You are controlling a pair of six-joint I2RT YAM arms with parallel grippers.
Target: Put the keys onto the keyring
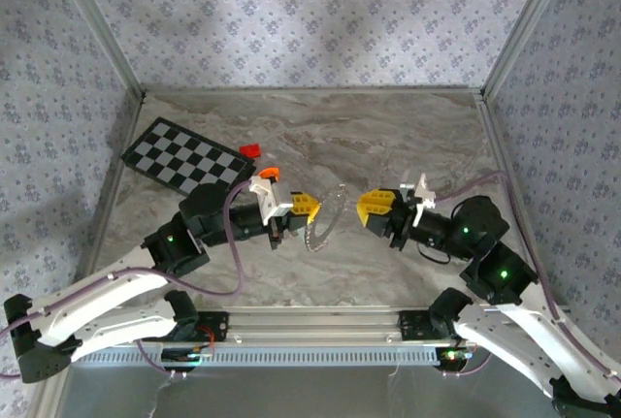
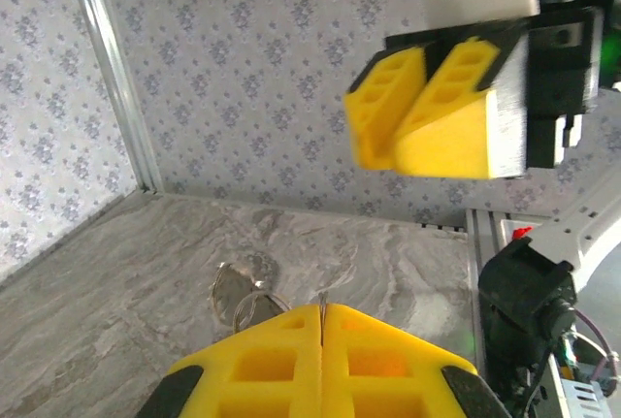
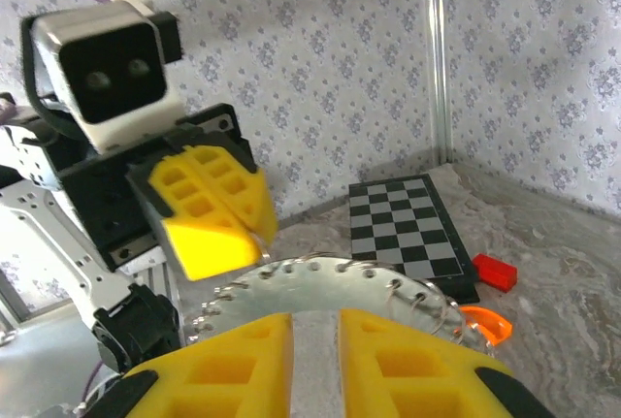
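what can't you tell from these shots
- key: too small to find in the top view; in the right wrist view nothing clear shows at the right gripper, so held or not is unclear.
- keyring: near rim hidden behind that gripper; the spot where the left gripper pinches it is hidden by its finger.
- orange bit: partly behind the ring's rim.
- metal loops, left wrist view: blurred, half hidden by the left gripper.

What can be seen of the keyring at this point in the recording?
The keyring is a thin, silvery metal ring with small wire loops fringing its rim. It is held tilted above the table, its rim pinched between the shut yellow fingers of the left gripper. The right gripper faces its other side, a small gap away in the overhead view.
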